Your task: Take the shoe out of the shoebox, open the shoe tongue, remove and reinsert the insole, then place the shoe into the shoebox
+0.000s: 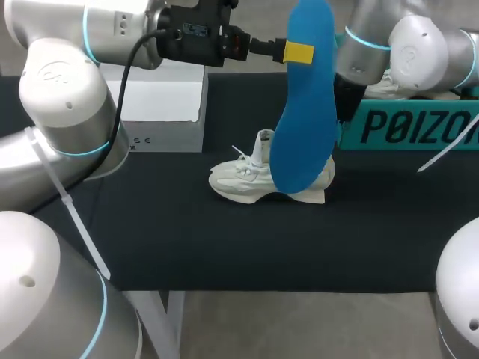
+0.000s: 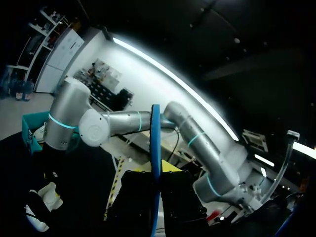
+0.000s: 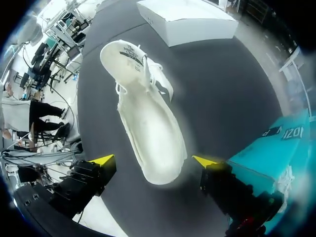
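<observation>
1. Left hand (image 1: 298,53): clamped on the blue insole (image 1: 303,105), one yellow-tipped finger (image 1: 299,53) flat against its face near the upper end. In the left wrist view the insole (image 2: 155,163) runs edge-on between the dark fingers.
2. White box (image 1: 161,101): rectangular, smooth card, lying at the far left of the bench (image 1: 224,239), which is matte black.
3. Insole: thin, flat, foot-shaped and smooth; it hangs upright in the air, well above the bench, in front of the shoe's heel end.
4. Shoe (image 1: 254,176): off-white, soft upper with laces and a thick moulded sole. It stands on its sole mid-bench, outside both boxes, tongue raised.
5. Right hand (image 3: 153,160): fingers (image 3: 101,160) spread wide, nothing gripped. It hangs above the shoe (image 3: 148,118), whose heel end shows between the yellow tips.
6. Shoebox (image 1: 389,131): teal card with dark lettering, at the far right of the bench, just beside the right hand.
</observation>
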Action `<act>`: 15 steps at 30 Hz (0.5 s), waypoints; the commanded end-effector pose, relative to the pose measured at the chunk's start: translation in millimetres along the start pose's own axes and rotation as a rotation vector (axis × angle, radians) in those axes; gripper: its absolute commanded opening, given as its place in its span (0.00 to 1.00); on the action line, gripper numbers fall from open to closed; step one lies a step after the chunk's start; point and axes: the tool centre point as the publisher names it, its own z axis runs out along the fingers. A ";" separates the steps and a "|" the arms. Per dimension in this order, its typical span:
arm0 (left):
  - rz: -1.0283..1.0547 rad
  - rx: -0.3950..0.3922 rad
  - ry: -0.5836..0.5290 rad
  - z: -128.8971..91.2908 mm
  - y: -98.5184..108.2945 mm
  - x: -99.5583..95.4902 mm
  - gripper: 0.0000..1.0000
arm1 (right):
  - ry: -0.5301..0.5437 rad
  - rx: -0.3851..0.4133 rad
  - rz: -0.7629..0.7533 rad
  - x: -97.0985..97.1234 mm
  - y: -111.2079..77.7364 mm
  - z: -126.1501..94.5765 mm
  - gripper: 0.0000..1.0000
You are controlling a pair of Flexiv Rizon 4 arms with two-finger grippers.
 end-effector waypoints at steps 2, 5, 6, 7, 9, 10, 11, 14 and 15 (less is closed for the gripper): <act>0.000 -0.001 0.000 1.0 -0.5 -0.1 0.00 | -0.047 0.080 -0.009 5.5 4.7 -2.7 1.00; 0.000 -0.001 0.000 1.0 -0.5 -0.1 0.00 | -0.049 0.070 -0.014 5.7 4.8 -2.3 1.00; 0.000 -0.001 0.000 1.0 -0.5 -0.1 0.00 | -0.049 0.068 -0.015 5.9 4.7 -1.8 1.00; 0.000 -0.001 0.000 1.0 -0.5 -0.1 0.00 | -0.048 0.066 -0.017 6.0 4.6 -1.4 1.00; 0.000 -0.001 0.000 1.0 -0.5 -0.1 0.00 | -0.049 0.064 -0.018 6.2 4.4 -1.0 1.00; 0.000 -0.001 0.000 1.0 -0.5 -0.1 0.00 | -0.051 0.068 -0.016 6.5 4.4 -0.9 1.00; 0.000 -0.001 0.000 1.0 -0.5 -0.1 0.00 | -0.054 0.069 -0.015 6.9 4.2 -1.2 1.00; 0.000 -0.001 0.000 1.0 -0.5 -0.1 0.00 | -0.056 0.074 -0.011 7.4 3.7 -1.8 1.00; 0.000 -0.001 0.000 1.0 -0.5 -0.1 0.00 | -0.055 0.074 -0.011 7.4 3.6 -1.9 1.00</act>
